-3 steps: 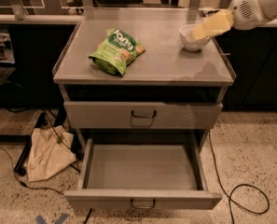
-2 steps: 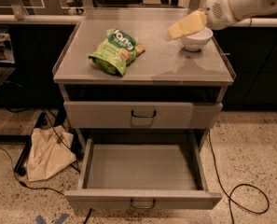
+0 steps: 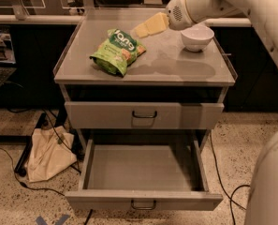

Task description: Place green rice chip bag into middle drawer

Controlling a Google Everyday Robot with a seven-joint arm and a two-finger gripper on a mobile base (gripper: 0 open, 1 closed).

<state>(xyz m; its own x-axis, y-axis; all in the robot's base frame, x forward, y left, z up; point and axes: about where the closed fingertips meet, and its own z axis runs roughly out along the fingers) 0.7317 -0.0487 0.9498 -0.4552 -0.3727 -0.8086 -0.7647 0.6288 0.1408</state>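
Note:
The green rice chip bag lies flat on the left half of the grey cabinet top. The middle drawer is pulled out wide below and holds nothing. My gripper, with pale yellow fingers, hangs over the back middle of the top, just right of and behind the bag and apart from it. It holds nothing. My white arm reaches in from the upper right.
A white bowl stands at the back right of the top, under my arm. The upper drawer front is shut. A beige cloth bag and cables lie on the floor at the left.
My gripper has swung left from above the white bowl toward the green bag. The bag and drawers have not moved.

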